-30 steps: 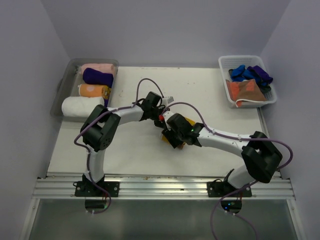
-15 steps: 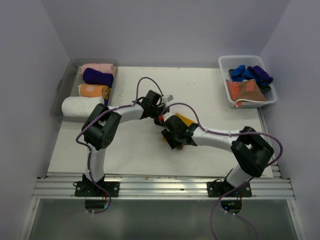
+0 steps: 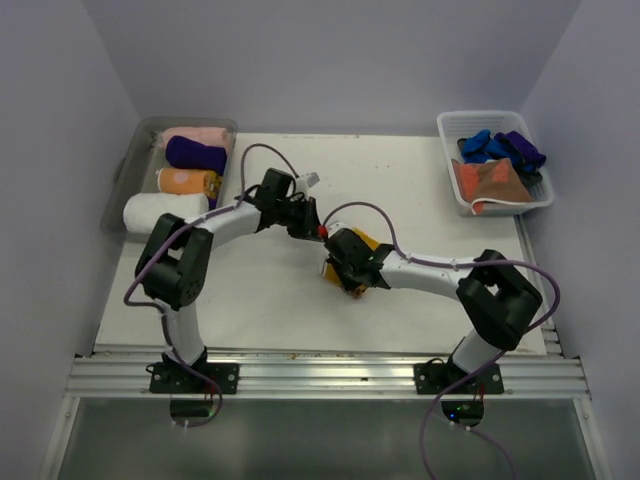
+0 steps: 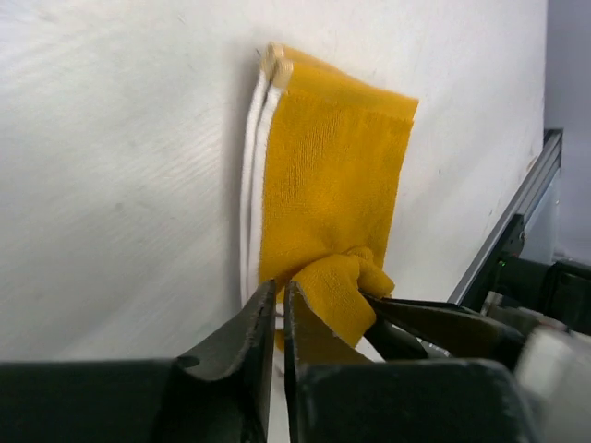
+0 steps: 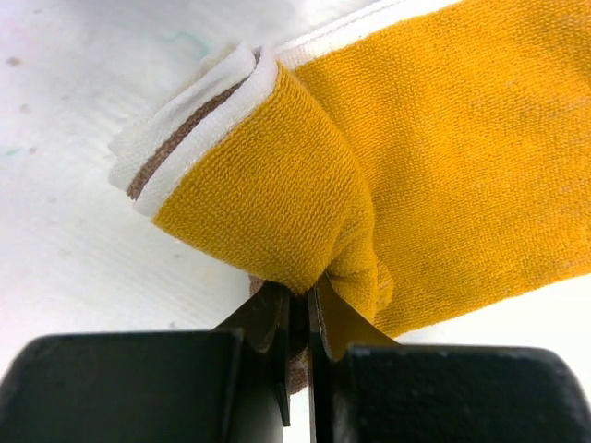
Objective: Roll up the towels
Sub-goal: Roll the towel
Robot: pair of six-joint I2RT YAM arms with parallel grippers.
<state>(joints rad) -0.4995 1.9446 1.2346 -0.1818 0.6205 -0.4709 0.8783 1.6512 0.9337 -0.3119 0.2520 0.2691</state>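
Since a second ago: left arm pulled back toward 10 o'clock off the cloth. The right arm came down a little and its jaws went from wide to clamped.

Right gripper (image 5: pixel 300 297): closed tight on a bunched fold of the mustard yellow terry towel with white edging (image 5: pixel 462 138), pinching the near corner where the layers double over. Judged: it holds that end to start or keep a turn of the roll.

Left gripper (image 4: pixel 280 293): jaws all but together with a thin slit between, nothing in them. It sits just short of the same fold, which lies at its 12 o'clock. Probably let go so the right one has the fold alone.

The towel lies flat on the white table (image 3: pixel 250 290) near centre, folded into a strip, not yet rolled. Its free end runs toward 1 o'clock in the top view.

Open room: bare table at 6 to 9 o'clock of the towel and at 12. The two wrists are close together, so collision risk there.

Clear grey plastic tray (image 3: pixel 118 195) at 10 o'clock holds the rolled white, orange, purple and pink towels. White slotted plastic basket (image 3: pixel 500 118) at 2 o'clock holds the loose blue, purple and rust-brown towels. Both are well apart from the work.
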